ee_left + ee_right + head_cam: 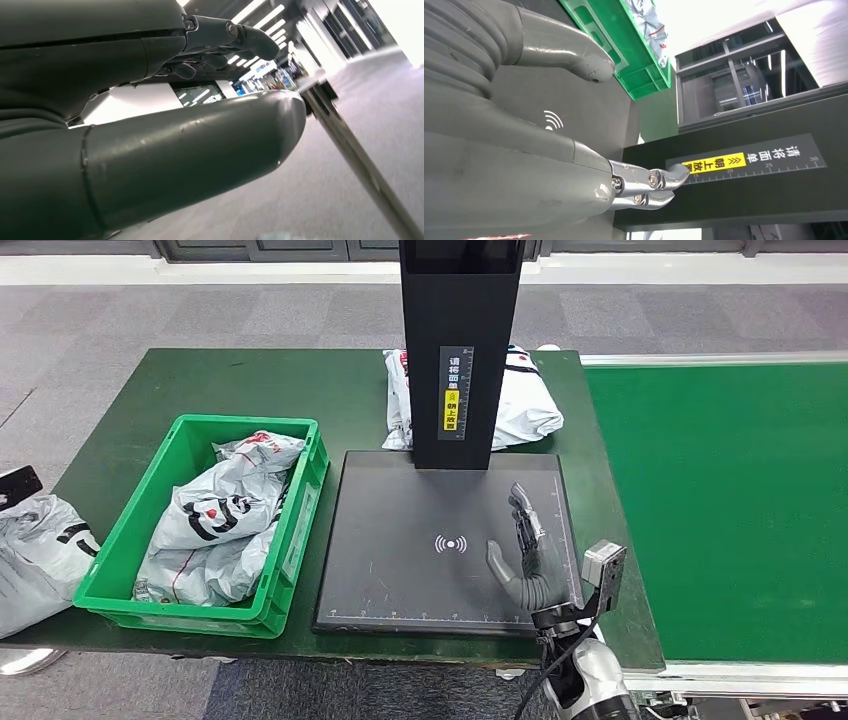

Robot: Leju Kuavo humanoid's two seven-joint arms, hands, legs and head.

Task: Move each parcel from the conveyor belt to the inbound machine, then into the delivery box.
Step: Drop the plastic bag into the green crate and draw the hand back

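Observation:
My right hand (524,555) hovers over the right part of the black inbound machine's scan pad (400,540), fingers stretched out and apart, holding nothing. In the right wrist view the same hand (574,125) shows its thumb and fingers spread above the pad (574,105). The green delivery box (120,560) at the left holds several grey-white parcels (225,515). Another white parcel (525,400) lies behind the machine's black column (462,350). The green conveyor belt (730,510) at the right carries no parcel. My left hand (150,125) is held out level with nothing in it.
A further grey parcel (35,555) lies at the table's left edge, outside the box. The dark green table (250,390) runs under the box and machine. Grey carpet surrounds the table.

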